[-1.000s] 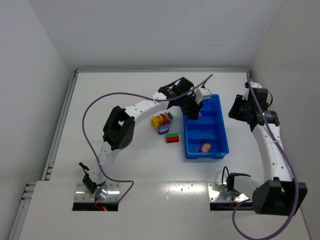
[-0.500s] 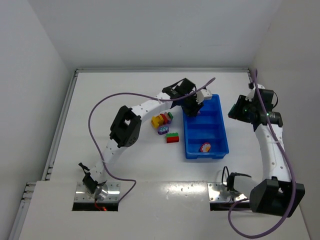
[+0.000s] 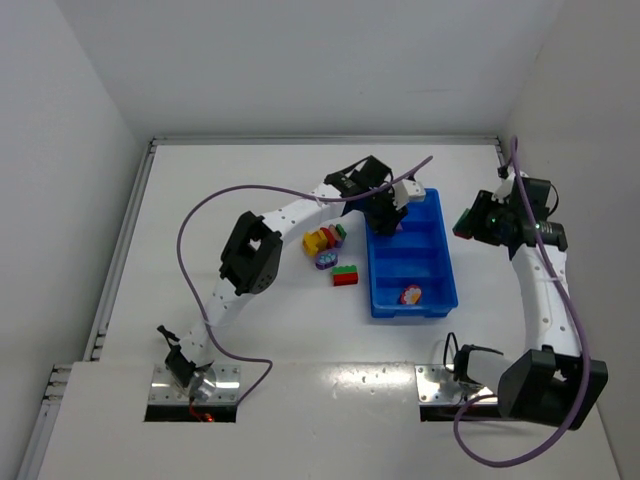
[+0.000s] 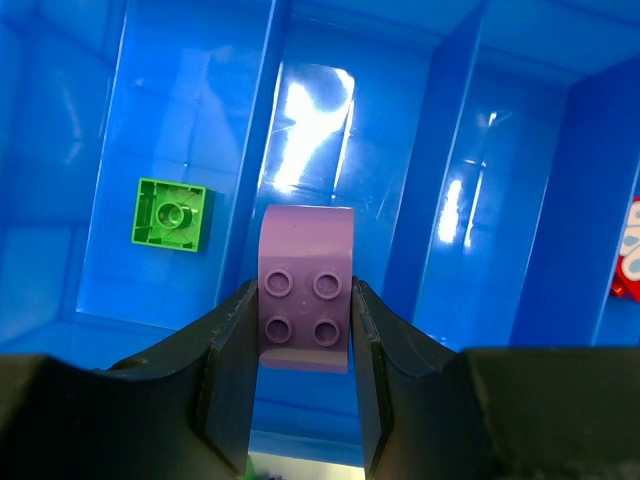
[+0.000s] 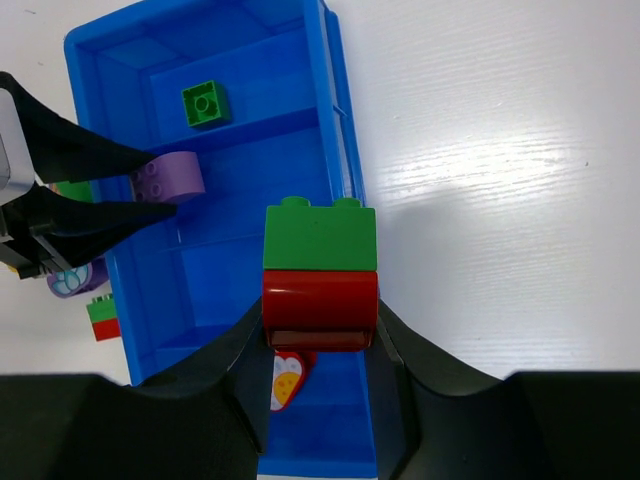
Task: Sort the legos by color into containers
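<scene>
While the left gripper (image 4: pixel 304 312) clamps its fingers on either side of a purple lego (image 4: pixel 305 290), that brick sits over the second compartment from the far end of the blue tray (image 4: pixel 440 150). Its four studs face the wrist camera, and whether it touches the floor there cannot be told. In the far end compartment, one divider away, a small green lego (image 4: pixel 170 213) lies flat. A red and yellow piece (image 5: pixel 287 376) lies in the compartment nearest the arms.

The right gripper (image 5: pixel 320 335) is closed on a two-coloured lego (image 5: pixel 320 265), green half above red half, held over the tray's right wall and the white table (image 5: pixel 480 150) beside it. From above, this gripper hangs just right of the tray.

Left of the tray, on the table, a cluster of yellow, red, green and purple bricks (image 3: pixel 324 241) lies loose. A red and green brick (image 3: pixel 345 276) lies nearer the arms, just beside the tray's left wall.
</scene>
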Robot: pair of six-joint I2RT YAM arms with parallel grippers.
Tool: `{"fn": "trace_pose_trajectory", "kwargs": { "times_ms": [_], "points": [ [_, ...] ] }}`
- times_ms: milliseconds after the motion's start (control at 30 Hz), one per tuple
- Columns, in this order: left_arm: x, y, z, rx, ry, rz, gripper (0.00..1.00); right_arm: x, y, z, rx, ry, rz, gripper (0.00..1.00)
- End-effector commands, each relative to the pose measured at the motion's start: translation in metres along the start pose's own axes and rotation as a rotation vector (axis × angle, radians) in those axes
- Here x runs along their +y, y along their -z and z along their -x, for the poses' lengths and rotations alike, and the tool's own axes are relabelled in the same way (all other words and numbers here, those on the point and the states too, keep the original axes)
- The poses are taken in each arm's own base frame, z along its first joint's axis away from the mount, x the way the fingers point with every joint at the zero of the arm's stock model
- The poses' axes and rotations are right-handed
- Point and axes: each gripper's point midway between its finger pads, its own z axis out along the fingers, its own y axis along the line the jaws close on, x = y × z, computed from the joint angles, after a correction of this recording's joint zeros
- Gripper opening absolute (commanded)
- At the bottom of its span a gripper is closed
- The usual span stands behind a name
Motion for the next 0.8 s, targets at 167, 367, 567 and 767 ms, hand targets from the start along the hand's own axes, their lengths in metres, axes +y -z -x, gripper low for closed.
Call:
{"fn": "trace_pose_trajectory", "kwargs": {
  "times_ms": [167, 367, 567, 767],
  "points": [
    [-0.008, 0.009, 0.02, -0.049, -0.052, -0.037, 0.55, 0.005, -0.004, 0.0, 0.005, -0.022, 0.051, 0.0],
    [-0.012, 0.009, 0.021, -0.056, -0.041, -0.055, 0.91, 0.009, -0.006, 0.0, 0.01, -0.013, 0.083, 0.0],
    [0.007, 0.074, 0.088, -0.326, 0.111, -0.087, 0.87, 0.033, -0.01, 0.007, -0.031, 0.051, 0.239, 0.0],
    [0.034, 0.138, 0.104, -0.441, 0.205, -0.12, 0.84, 0.077, -0.023, 0.023, -0.034, 0.116, 0.524, 0.0]
  ]
}}
